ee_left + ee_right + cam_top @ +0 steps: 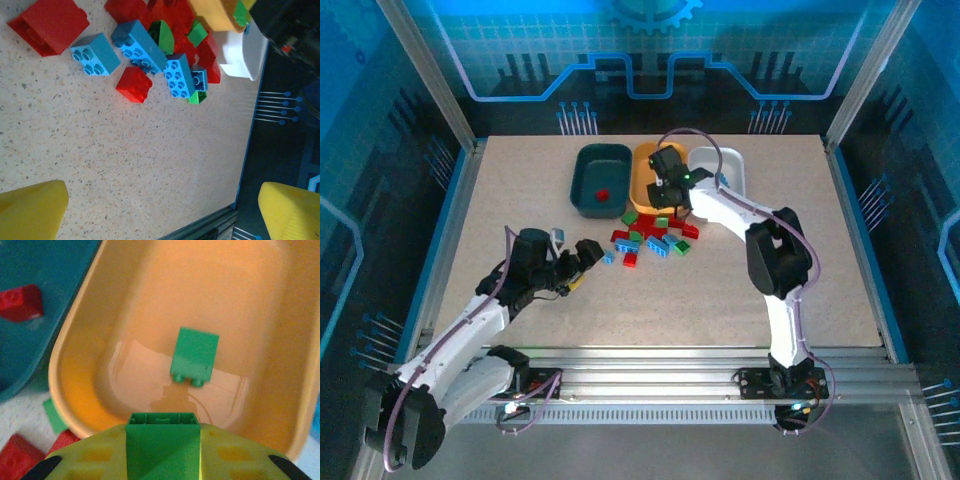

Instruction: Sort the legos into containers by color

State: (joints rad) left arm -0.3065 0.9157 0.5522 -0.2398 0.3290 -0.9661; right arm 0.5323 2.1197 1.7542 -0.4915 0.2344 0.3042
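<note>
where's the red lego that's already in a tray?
Top view: the red lego lies in the dark teal tray, leftmost of the three along the far side, next to the orange tray.

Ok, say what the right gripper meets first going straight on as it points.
Shut on a small green plastic brick, the right gripper points down into the shallow orange plastic tray. It would probably meet the tray's floor first, near the loose green brick; depth is unclear.
</note>
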